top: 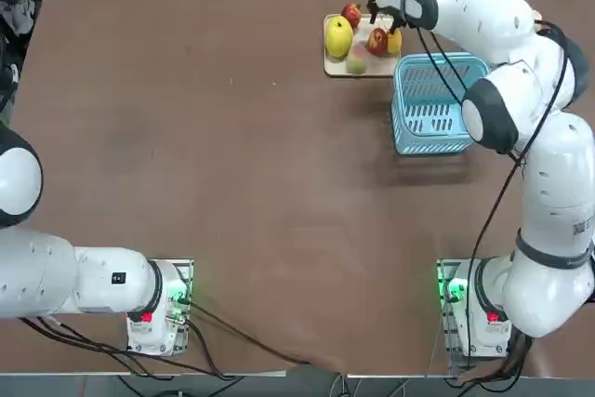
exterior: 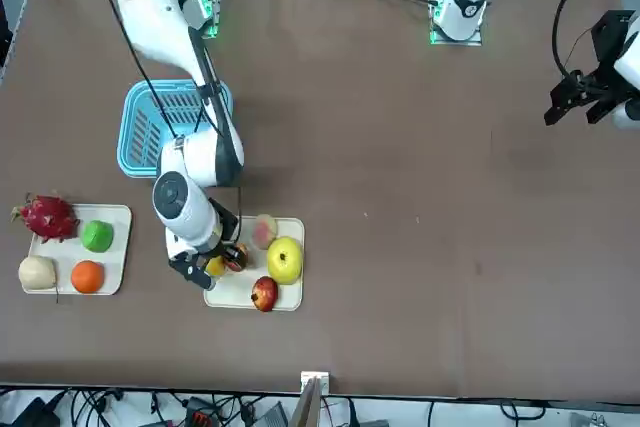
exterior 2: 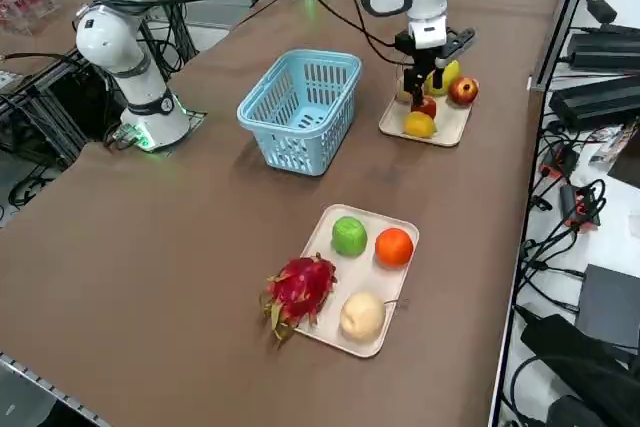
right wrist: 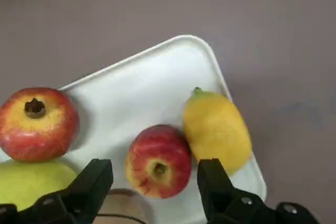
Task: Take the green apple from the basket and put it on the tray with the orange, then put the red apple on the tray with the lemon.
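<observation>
The red apple (right wrist: 158, 161) rests on the tray with the lemon (right wrist: 152, 93), touching the lemon (right wrist: 216, 129). My right gripper (right wrist: 155, 170) hangs just over it, open, one finger on each side with a gap to the skin. From across the table the gripper (exterior: 213, 260) covers part of that tray (exterior: 235, 292). The green apple (exterior 2: 349, 235) lies beside the orange (exterior 2: 394, 246) on the tray with the orange (exterior 2: 378, 277). The light blue basket (exterior 2: 300, 107) stands between the two trays with nothing showing inside.
The lemon tray also carries a red fruit with a crown (right wrist: 37, 124), a big yellow-green fruit (exterior: 284, 259) and a pinkish peach-like fruit (exterior: 264, 230). A dragon fruit (exterior 2: 298, 287) and a pale cream fruit (exterior 2: 362, 315) share the orange's tray. Cables run along the table's right edge.
</observation>
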You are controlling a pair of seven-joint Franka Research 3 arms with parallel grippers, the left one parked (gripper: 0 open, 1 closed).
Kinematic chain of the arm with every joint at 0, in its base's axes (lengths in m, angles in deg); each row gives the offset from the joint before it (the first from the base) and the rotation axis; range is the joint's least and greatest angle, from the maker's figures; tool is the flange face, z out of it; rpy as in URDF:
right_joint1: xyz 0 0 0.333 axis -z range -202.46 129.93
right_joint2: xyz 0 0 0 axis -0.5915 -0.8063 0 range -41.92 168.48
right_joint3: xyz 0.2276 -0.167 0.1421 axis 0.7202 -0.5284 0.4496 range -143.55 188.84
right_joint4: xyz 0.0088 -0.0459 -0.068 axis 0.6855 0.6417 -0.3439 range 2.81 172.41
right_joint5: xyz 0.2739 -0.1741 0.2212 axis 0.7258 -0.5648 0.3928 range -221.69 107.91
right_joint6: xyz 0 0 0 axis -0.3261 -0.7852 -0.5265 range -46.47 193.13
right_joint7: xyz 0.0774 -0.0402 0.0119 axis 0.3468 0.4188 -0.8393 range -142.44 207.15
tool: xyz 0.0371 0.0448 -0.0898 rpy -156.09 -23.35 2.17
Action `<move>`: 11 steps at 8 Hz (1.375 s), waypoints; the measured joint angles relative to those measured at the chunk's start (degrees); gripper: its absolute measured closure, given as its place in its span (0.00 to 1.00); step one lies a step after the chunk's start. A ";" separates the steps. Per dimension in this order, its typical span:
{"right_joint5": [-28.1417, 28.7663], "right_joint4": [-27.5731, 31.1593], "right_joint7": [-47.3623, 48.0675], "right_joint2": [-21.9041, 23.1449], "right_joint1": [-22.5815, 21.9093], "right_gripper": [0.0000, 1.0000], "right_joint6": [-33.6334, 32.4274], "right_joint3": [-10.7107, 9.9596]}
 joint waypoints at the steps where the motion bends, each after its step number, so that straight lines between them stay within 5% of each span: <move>1: -0.03 -1.10 -0.13 1.75 0.19 0.01 -3.72 -1.55; 5: -0.14 -3.40 -14.18 12.50 0.63 0.00 -19.96 -10.34; 8: -0.16 -3.37 -29.38 17.66 0.79 0.00 -26.34 -17.37; 11: -1.13 -3.10 -39.64 22.92 0.87 0.00 -31.23 -20.62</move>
